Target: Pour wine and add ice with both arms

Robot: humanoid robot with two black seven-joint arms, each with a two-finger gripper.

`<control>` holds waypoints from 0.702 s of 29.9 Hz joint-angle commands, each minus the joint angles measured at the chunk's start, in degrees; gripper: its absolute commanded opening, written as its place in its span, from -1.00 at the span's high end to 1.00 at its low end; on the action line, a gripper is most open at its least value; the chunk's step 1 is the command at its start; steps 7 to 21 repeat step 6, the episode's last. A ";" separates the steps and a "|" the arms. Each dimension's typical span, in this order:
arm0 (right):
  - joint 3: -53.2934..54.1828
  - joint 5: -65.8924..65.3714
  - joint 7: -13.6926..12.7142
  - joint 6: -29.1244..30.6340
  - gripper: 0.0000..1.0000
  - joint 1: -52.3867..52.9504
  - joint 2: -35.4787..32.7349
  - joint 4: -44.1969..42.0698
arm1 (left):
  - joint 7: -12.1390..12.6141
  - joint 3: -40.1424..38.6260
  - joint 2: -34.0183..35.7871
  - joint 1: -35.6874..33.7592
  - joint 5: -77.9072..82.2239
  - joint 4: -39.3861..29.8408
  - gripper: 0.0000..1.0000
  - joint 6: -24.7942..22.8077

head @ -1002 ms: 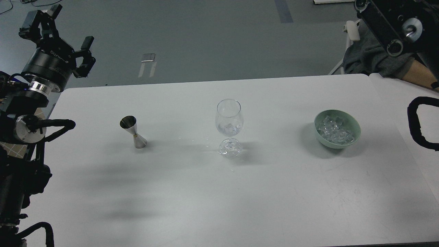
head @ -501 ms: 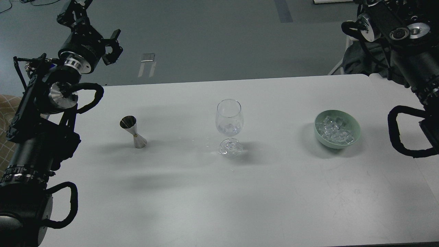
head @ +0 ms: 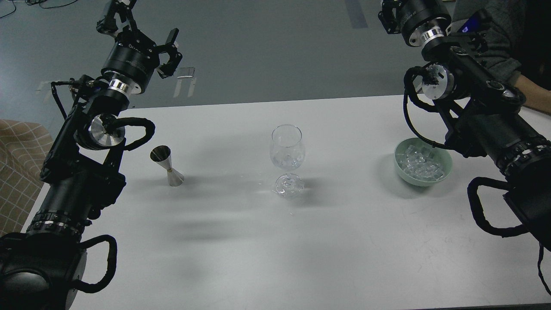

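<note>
A clear wine glass point(head: 287, 148) stands mid-table. A steel jigger point(head: 167, 166) stands upright to its left. A green bowl point(head: 447, 171) to the right holds a heap of ice point(head: 419, 165). My left gripper point(head: 142, 30) is raised beyond the table's far-left edge, open and empty, well above and behind the jigger. My right gripper point(head: 398, 13) is high at the top edge, behind the bowl; its fingers are cut off by the frame. My right forearm hangs over the bowl's right rim.
The white table point(head: 275, 249) reaches from left to right. A person's grey sleeve point(head: 495, 64) and hand point(head: 533, 92) show at the far right behind my right arm. A checked cloth point(head: 17, 163) lies off the table's left edge.
Both arms have swung inward: the left gripper moved right, the right arm moved left over the bowl. Glass, jigger and bowl have not moved.
</note>
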 commanded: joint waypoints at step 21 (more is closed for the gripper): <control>0.18 11.60 0.61 1.58 -1.00 -0.60 1.53 -1.22 | 1.72 1.13 -1.70 -2.10 -13.41 4.62 -0.96 -4.21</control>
